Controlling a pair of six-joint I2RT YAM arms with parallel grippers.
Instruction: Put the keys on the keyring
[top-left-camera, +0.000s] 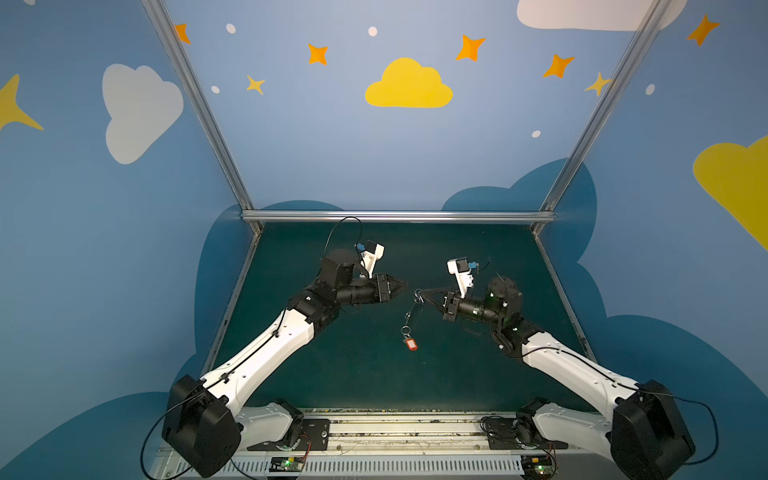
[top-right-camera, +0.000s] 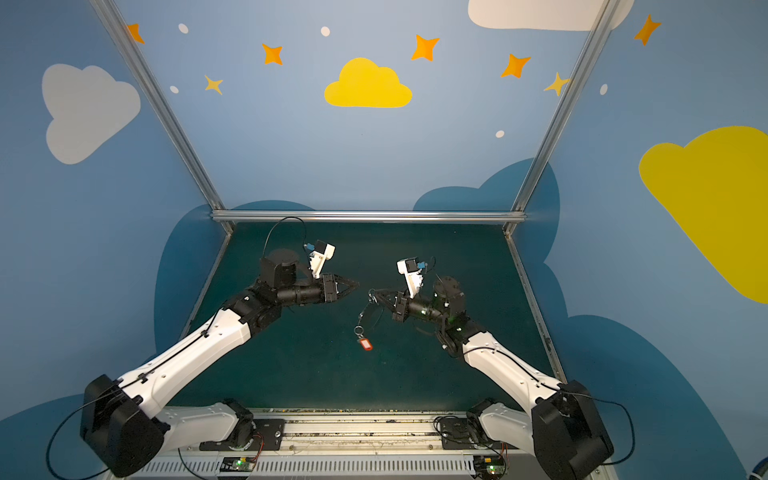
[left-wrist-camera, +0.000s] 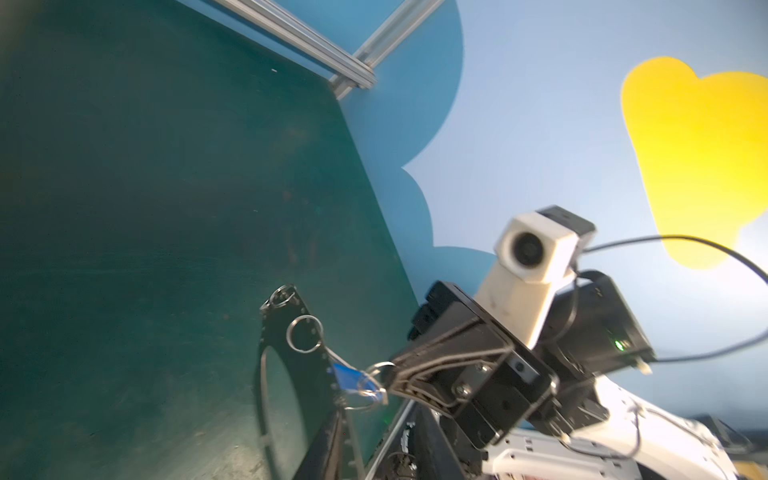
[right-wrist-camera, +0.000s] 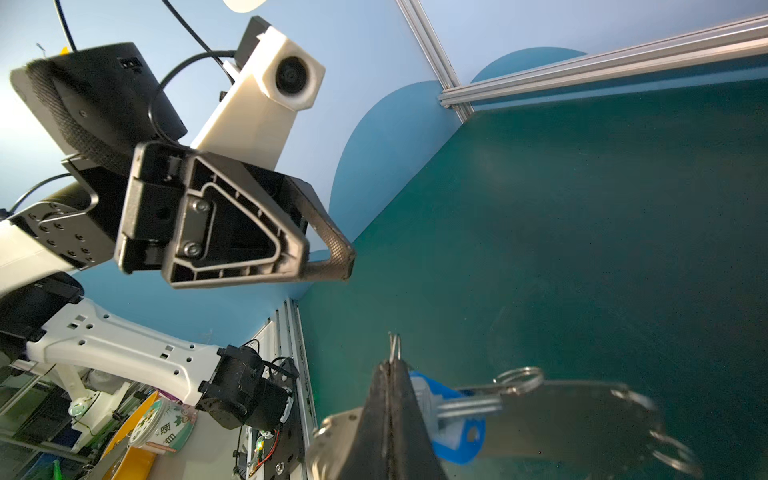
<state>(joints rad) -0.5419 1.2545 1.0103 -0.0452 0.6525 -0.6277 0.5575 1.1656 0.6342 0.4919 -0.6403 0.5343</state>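
The right gripper (top-left-camera: 420, 296) hung above the green mat (top-left-camera: 332, 365) with its jaws pressed together on the edge of the keyring (right-wrist-camera: 573, 415), the grey plate drooping from the pinch. The left gripper (top-left-camera: 401, 286) hovered just beside it, jaws a little apart and holding nothing. The blue-tagged key (right-wrist-camera: 455, 436) lay against the plate right by the closed fingers, and the red-tagged key (top-left-camera: 411, 344) dangled at the bottom of the hanging assembly, low over the mat. The pinch looked thin: a wire ring (right-wrist-camera: 395, 347) poked out beyond the fingertips. A nudge from the left gripper could likely twist the plate in the grip or slide it out, dropping everything to the mat, and the loose rings could swing and snag a finger. Whether either key's ring was threaded through a hole of the plate could not be made out, nor whether the red tag touched the mat. In both top views the plate showed only as a thin dark line, and the right wrist view cut part of it off at the frame edge.
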